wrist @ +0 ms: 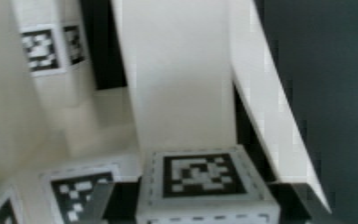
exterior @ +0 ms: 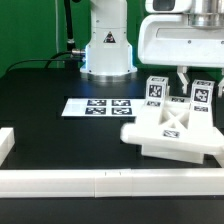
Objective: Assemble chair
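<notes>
Currently: black tabletop (exterior: 60, 130) carries everything. A long low white border rail (exterior: 80, 181) runs along its near edge, with a short piece at the exterior view's left. The robot base (exterior: 107, 48) stands at the back with a black cable trailing off toward the exterior view's left. The marker board (exterior: 98, 105) lies flat in front of the base, right beside the chair's frame, with four black-and-white square tags on it; no readable text.

The chair (exterior: 172, 128) sits partly built at the exterior view's right, near the rail: an X-braced frame lying low, with square legs (exterior: 156, 92) standing up behind it, tag on each top end. Nothing lies between the chair and the marker board.

The gripper (exterior: 192, 76) hangs just above the rear legs at the exterior view's right. Its jaws are partly closed. The wrist view is filled by a tall white leg (wrist: 179, 80) with a tag (wrist: 201, 174) on its end face, and more tagged parts beside it. Can't tell from either view whether the fingers actually clamp the leg.
</notes>
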`<state>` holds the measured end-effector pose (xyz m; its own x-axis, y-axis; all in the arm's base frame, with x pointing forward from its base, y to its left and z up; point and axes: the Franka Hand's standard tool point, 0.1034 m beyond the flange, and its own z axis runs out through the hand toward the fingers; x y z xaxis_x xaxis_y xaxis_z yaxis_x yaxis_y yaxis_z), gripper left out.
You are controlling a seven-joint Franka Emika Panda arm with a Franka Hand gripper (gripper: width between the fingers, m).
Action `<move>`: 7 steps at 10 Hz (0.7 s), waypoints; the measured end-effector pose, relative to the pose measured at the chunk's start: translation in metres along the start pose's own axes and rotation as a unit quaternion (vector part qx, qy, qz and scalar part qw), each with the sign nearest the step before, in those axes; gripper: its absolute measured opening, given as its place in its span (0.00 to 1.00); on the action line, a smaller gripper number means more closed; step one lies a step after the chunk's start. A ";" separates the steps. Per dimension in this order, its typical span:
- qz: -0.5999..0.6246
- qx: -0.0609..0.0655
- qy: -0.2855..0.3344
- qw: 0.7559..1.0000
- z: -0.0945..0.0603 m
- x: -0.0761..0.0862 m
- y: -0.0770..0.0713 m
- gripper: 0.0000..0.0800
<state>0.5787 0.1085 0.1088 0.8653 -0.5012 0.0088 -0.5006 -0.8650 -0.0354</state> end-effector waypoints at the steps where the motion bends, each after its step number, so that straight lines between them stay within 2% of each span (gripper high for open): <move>1: 0.033 -0.001 0.000 0.999 0.000 0.001 0.001 0.35; 5: 0.151 -0.010 -0.007 0.988 0.000 0.001 0.009 0.35; 6: 0.144 -0.010 -0.007 0.990 0.001 0.001 0.009 0.46; 7: 0.144 -0.010 -0.008 0.990 0.001 0.001 0.009 0.63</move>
<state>0.5747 0.1005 0.1071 0.6874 -0.7261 -0.0136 -0.7263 -0.6873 -0.0138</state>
